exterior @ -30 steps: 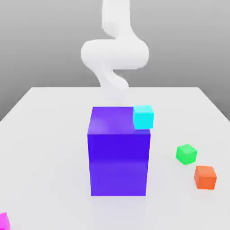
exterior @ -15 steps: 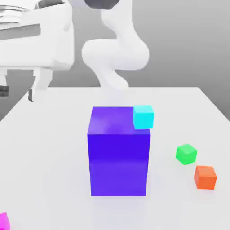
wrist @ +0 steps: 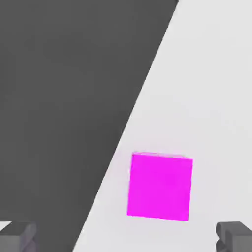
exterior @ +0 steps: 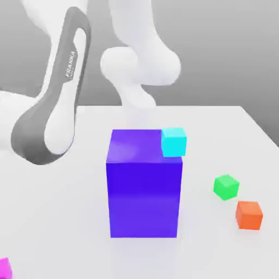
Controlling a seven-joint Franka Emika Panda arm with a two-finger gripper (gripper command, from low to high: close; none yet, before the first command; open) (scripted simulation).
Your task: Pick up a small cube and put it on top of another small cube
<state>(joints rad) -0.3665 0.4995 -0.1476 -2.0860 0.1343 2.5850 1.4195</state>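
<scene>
The small magenta cube (exterior: 4,268) rests on the white table at the near corner on the exterior view's left, cut off by the picture's border. In the hand view the same magenta cube (wrist: 160,186) lies flat on the table close to the table's edge. My gripper (wrist: 127,237) hovers above it, open, with the two grey fingertips (wrist: 17,235) set wide apart and nothing between them. The cube is offset from the line between the fingers, not touching either. A small cyan cube (exterior: 174,141) sits on top of a big block; a green cube (exterior: 226,187) and an orange cube (exterior: 249,214) also sit on the table.
A big blue-violet block (exterior: 144,185) stands mid-table, with the cyan cube on top of it, at its right edge. A grey-and-white arm link (exterior: 52,109) crosses the exterior view's left. Dark floor (wrist: 59,98) lies beyond the table edge beside the magenta cube.
The arm has swung out and down toward the exterior view's left; the hand seen at upper left half a second ago has left that spot and an arm link fills it. No cube has moved.
</scene>
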